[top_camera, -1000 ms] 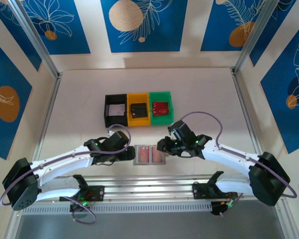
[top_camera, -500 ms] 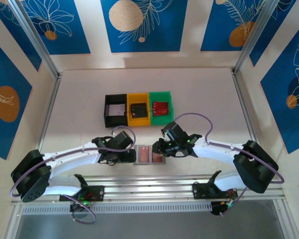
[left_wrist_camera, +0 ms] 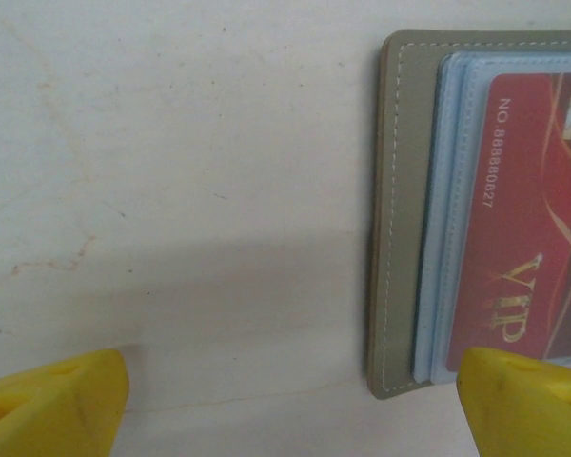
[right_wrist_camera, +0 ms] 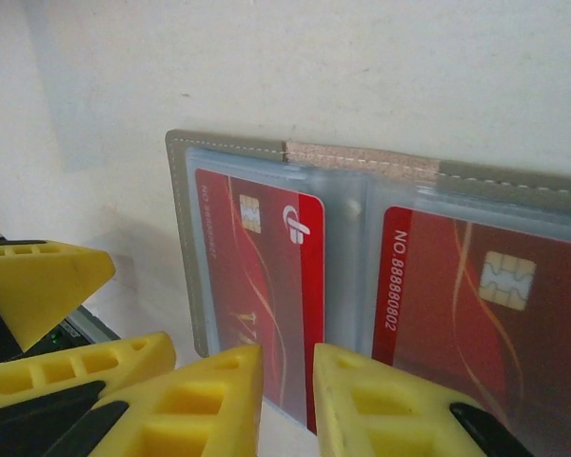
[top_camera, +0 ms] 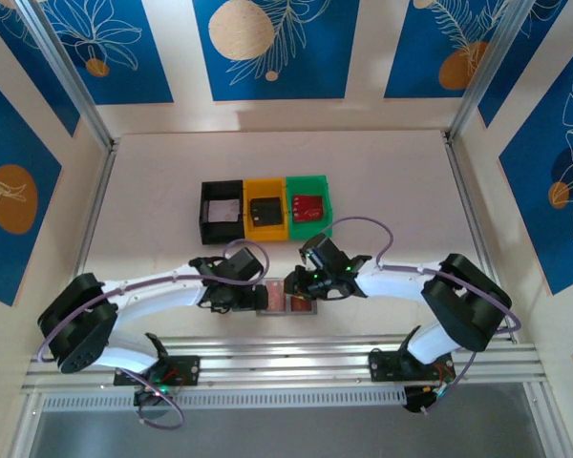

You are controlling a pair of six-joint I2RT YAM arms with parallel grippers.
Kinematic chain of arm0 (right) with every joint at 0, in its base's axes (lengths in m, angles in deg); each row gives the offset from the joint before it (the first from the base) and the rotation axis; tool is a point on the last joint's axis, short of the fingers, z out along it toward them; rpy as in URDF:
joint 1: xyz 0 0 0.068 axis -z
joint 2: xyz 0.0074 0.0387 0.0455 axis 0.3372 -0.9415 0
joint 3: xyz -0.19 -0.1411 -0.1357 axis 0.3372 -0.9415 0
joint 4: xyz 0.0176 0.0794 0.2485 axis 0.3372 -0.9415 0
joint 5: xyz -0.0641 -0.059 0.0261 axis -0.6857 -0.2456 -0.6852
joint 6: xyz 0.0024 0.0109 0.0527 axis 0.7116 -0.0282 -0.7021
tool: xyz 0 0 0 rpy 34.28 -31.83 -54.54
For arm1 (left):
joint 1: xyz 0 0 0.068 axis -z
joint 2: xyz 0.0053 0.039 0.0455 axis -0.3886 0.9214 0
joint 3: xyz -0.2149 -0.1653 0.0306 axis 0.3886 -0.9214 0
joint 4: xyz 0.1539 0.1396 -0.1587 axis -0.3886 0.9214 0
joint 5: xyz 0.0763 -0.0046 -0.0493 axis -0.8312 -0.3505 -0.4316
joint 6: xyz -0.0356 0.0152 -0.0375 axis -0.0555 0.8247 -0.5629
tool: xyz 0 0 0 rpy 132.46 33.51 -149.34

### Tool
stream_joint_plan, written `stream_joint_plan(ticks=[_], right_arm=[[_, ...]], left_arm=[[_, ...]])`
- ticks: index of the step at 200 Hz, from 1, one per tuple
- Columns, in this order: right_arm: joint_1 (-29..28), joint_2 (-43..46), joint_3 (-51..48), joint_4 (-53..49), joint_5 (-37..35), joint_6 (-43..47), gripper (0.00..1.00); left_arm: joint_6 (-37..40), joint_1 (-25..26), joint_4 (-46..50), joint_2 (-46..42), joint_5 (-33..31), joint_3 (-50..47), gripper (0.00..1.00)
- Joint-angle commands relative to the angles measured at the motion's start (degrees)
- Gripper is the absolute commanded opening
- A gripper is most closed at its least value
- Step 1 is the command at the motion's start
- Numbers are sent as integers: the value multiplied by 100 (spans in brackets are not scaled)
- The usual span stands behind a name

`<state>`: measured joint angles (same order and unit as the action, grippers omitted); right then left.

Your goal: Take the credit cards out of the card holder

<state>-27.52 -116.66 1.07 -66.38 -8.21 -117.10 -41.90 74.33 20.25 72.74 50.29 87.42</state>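
Card holder lies open, red cards up. Left gripper gapes wide at its left edge, likely to pin it; right gripper nearly pinched over one, grip unclear.

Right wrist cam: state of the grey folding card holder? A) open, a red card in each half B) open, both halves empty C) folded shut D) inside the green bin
A: the grey folding card holder lies open, one red card in one half, a second red card in the other.

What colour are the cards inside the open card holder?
The cards are red with gold markings; right wrist view shows them best.
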Motion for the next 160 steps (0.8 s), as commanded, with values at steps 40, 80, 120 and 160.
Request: stream_joint_plan(ticks=[40, 80, 120, 160], right_arm=[[-99, -233, 150, 245, 140, 53, 21], [-101, -243, 78, 224, -38, 79, 22], [-116, -320, 95, 213, -76, 123, 22], [-137, -339, 126, 42, -250, 198, 22]], left_arm=[[-2, -16, -119, 389, 250, 66, 90], [-40, 37, -213, 600, 315, 1, 90], [-112, 133, -367, 801, 374, -80, 91], [-181, 228, -496, 976, 407, -107, 91]])
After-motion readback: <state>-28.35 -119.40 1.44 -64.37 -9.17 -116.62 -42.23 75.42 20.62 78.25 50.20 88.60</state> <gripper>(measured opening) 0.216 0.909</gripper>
